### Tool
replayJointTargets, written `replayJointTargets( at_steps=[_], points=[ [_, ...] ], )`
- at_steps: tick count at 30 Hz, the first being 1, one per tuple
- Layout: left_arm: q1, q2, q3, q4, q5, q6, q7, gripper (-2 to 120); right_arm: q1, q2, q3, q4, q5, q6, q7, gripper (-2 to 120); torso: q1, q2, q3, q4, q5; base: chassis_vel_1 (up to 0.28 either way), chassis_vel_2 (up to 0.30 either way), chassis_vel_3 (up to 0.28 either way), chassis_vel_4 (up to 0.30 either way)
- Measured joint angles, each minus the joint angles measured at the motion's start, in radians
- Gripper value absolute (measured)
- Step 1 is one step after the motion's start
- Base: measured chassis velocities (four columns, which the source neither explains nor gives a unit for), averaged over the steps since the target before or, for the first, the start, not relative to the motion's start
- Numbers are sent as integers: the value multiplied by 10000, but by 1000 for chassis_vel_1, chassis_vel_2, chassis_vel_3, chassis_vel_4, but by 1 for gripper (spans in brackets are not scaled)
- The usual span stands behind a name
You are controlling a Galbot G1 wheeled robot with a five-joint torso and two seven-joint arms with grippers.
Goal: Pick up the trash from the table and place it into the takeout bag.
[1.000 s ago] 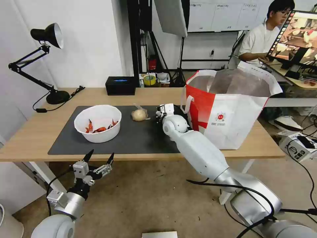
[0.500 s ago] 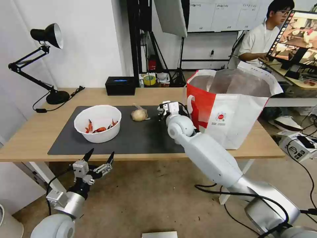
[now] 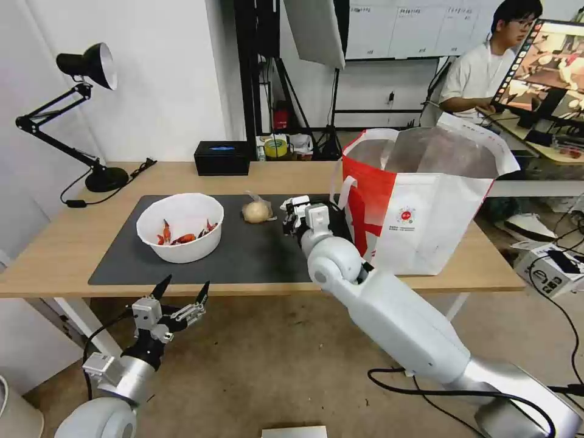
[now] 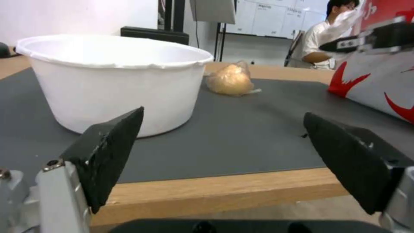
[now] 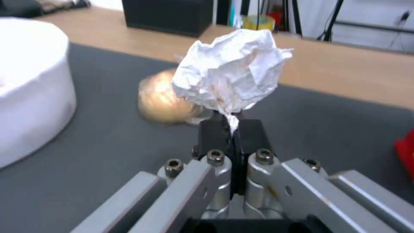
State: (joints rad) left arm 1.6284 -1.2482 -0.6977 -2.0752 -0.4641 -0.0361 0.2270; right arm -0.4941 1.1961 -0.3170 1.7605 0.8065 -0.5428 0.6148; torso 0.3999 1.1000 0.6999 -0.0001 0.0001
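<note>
My right gripper (image 5: 231, 127) is shut on a crumpled white tissue (image 5: 233, 72) and holds it well above the dark grey mat (image 3: 255, 255) on the table (image 3: 61, 243). That gripper (image 3: 292, 214) hangs between the plastic-wrapped beige bun (image 3: 256, 211) and the white-and-red takeout bag (image 3: 420, 194), which stands open at the table's right end. A white bowl (image 3: 180, 226) with red crayfish shells sits on the mat's left half. My left gripper (image 3: 182, 293) is open in front of the table's front edge, level with the bowl (image 4: 116, 81).
A black desk lamp (image 3: 91, 67) stands at the table's far left corner, with its cable trailing across the wood. A black rectangular box (image 3: 222, 157) sits at the back edge. Cables and a small box (image 3: 547, 267) lie on the floor at the right.
My right gripper, with the tissue in it, swung a little toward the bag and has come back left toward the bun; its wrist has risen and come nearer the front. The left arm has barely moved.
</note>
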Motion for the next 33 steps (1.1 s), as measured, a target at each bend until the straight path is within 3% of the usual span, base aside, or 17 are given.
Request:
replayJointTargets(
  at_steps=[7, 15, 25, 33],
  points=[
    [52, -93, 31, 20, 55, -19, -1, 100, -175, -296, 494, 986, -244, 746, -41, 0, 0, -1, 0, 1, 0, 0, 0, 0, 0],
    [157, -166, 65, 5, 122, -48, 18, 100, 718, -889, 1354, 1953, 908, 240, 481, 0, 0, 0, 0, 1, -1, 0, 0, 0, 0],
    [131, -163, 50, -14, 119, -59, 58, 100, 1684, -1477, 2384, 1769, 1339, -346, 874, 0, 0, 0, 0, 1, 0, 0, 0, 0, 0],
    [169, -189, 51, -47, 118, -69, 60, 100, 1535, -1612, 2798, 1489, 1354, -436, 1074, 0, 0, 0, 1, 1, 1, 0, 0, 0, 0]
  ],
)
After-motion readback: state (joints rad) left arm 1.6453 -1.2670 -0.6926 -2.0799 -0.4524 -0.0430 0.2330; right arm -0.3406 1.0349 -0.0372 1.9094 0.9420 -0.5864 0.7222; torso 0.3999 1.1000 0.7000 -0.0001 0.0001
